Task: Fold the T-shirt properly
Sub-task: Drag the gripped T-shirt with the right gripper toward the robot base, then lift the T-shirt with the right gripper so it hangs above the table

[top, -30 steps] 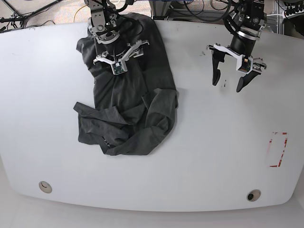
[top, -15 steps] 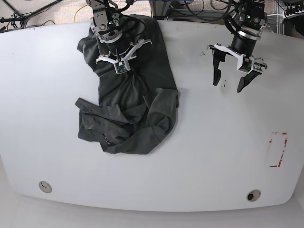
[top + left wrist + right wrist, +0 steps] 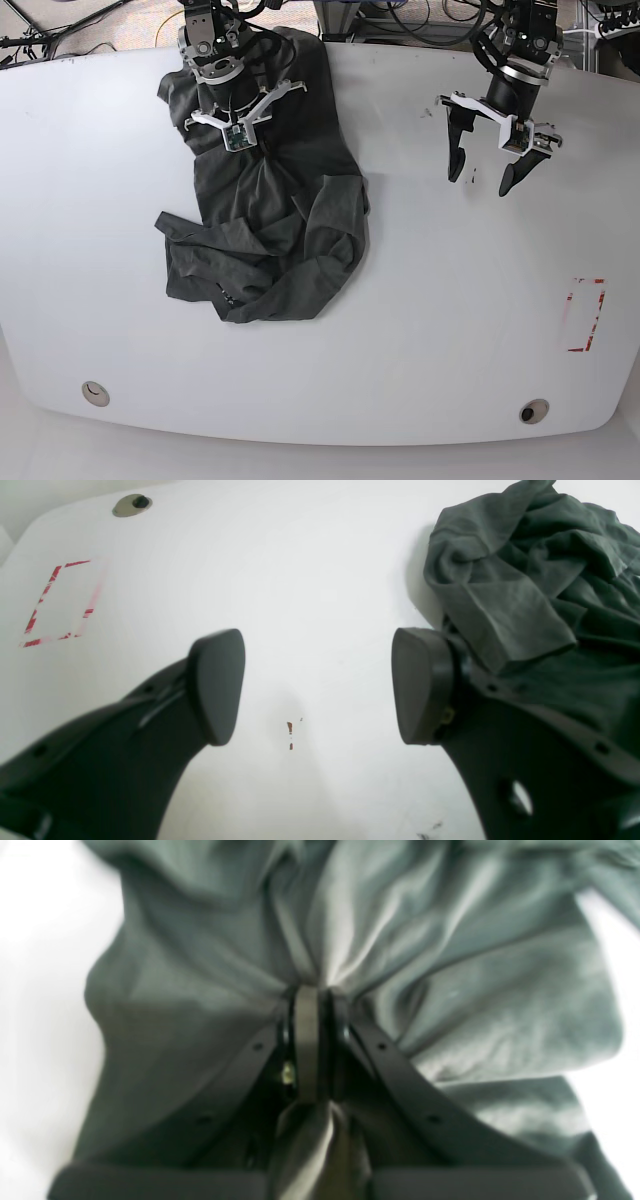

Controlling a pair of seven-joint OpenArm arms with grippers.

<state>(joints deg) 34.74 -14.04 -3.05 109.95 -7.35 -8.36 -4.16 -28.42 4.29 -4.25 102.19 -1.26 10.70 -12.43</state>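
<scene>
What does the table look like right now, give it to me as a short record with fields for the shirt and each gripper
garment: T-shirt, dark grey, crumpled, unfolded
garment place: near the table edge on the base view's left
right gripper: shut, pinching a bunch of the shirt's fabric
left gripper: open, empty, above bare table, apart from the shirt
table marks: red outlined rectangle

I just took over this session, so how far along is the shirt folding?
Early stage. Done: nothing is folded; the T-shirt lies crumpled, its lower part bunched on the table. In hand: the right gripper has its fingers shut on a pinch of fabric near the shirt's middle. The left gripper hangs open above bare table, apart from the shirt. Left: spread it flat, then make every fold.
</scene>
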